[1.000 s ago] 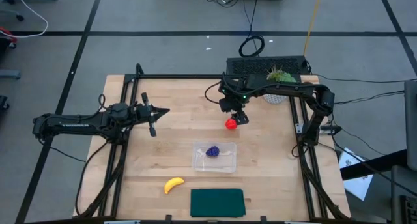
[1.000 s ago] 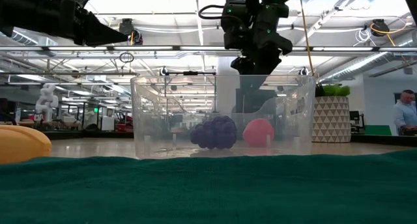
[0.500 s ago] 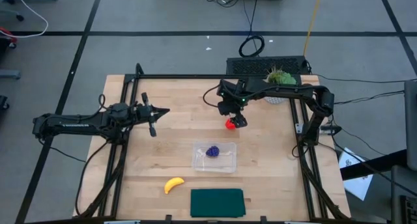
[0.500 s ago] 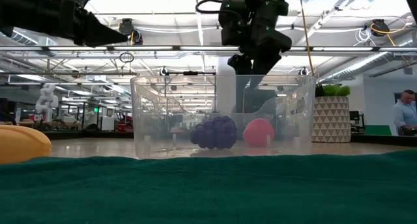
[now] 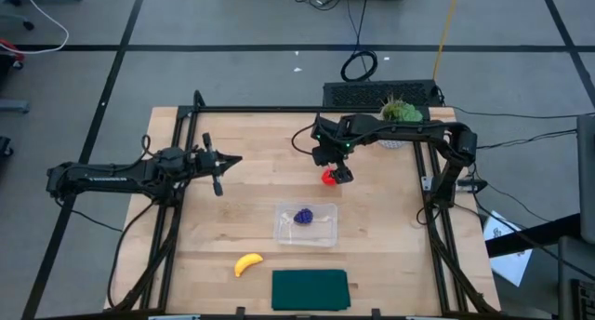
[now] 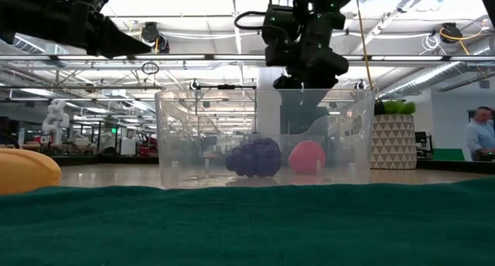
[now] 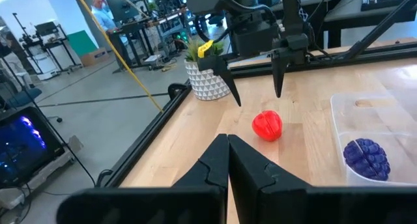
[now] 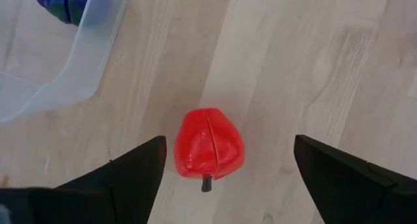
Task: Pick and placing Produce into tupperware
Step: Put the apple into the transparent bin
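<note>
The red strawberry piece (image 8: pixel 208 151) lies on its side on the wooden table, just beyond the far side of the clear tupperware (image 5: pixel 306 224). My right gripper (image 8: pixel 229 144) hangs open over it, pointing steeply down, one finger on each side and clear of it; from the left wrist its fingers (image 7: pixel 258 99) show above the piece (image 7: pixel 267 125). The purple grape cluster (image 5: pixel 303 216) sits inside the tupperware. The yellow banana (image 5: pixel 247 263) lies on the table near the front edge. My left gripper (image 5: pixel 232 159) waits shut at the table's left, held level.
A flat dark green rectangle (image 5: pixel 310 289) lies at the front edge, right of the banana. A potted plant in a white pot (image 5: pixel 400 111) stands at the far right corner, behind my right arm. Bare wood lies between the two arms.
My right gripper's fingers have spread a little wider over the strawberry piece. The produce and the tupperware have stayed where they were.
</note>
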Action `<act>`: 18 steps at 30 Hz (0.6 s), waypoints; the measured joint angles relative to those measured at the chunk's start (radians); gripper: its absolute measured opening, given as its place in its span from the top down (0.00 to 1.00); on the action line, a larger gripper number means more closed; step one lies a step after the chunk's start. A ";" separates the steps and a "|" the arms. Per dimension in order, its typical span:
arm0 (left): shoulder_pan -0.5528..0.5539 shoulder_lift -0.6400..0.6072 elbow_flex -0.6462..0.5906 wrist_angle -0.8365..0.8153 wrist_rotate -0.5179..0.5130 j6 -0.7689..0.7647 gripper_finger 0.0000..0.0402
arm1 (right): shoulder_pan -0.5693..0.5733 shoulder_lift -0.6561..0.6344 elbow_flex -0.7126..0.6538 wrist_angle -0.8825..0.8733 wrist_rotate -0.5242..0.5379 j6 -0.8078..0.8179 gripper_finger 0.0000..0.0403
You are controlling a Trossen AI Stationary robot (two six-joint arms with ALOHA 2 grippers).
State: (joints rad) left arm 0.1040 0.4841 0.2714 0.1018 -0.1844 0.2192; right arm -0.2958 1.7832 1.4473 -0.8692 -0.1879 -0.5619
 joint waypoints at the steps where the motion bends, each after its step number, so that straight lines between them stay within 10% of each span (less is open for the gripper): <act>1: 0.000 0.000 0.000 -0.002 0.000 0.000 0.98 | 0.000 0.000 -0.005 0.002 0.000 0.000 0.18; 18: 0.000 0.000 0.000 -0.002 0.000 0.000 0.98 | -0.006 0.000 -0.130 0.103 -0.031 0.034 0.18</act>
State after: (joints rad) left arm 0.1043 0.4842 0.2714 0.1001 -0.1847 0.2195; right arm -0.3016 1.7836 1.3170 -0.7666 -0.2188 -0.5278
